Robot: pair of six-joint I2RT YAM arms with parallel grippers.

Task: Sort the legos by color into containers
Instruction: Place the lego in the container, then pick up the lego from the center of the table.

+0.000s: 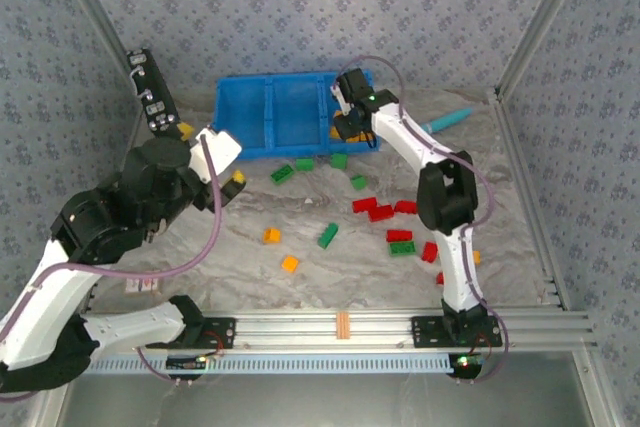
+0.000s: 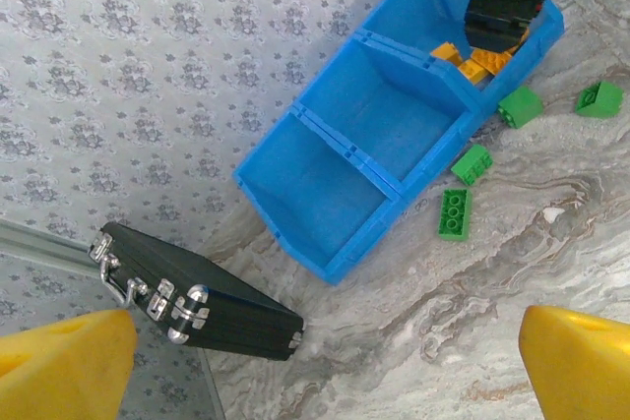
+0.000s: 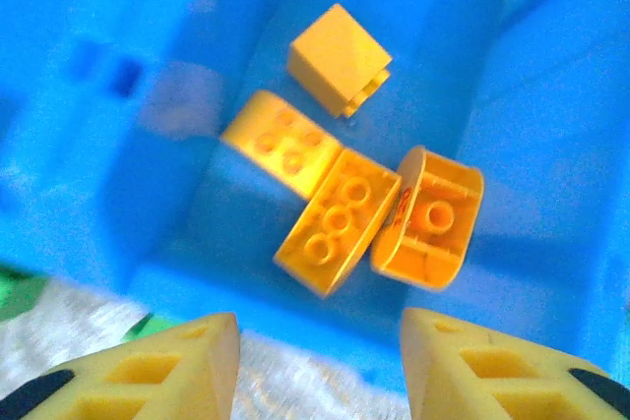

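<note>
The blue bin (image 1: 280, 112) with three containers side by side stands at the back of the table. My right gripper (image 1: 350, 125) hovers over its right compartment. In the right wrist view that gripper (image 3: 320, 361) is open with nothing between its fingers, and several orange legos (image 3: 340, 223) lie on the compartment floor below. The other two compartments (image 2: 394, 115) look bare. Green legos (image 1: 327, 235), red legos (image 1: 380, 213) and orange legos (image 1: 271, 236) are scattered on the table. My left gripper (image 1: 211, 155) is open left of the bin, its fingertips (image 2: 64, 361) holding nothing.
A black case (image 2: 197, 292) with silver clasps lies at the left wall. A teal pen-like stick (image 1: 447, 121) lies right of the bin. Several green bricks (image 2: 454, 213) sit close to the bin's front edge. Aluminium frame rails border the table.
</note>
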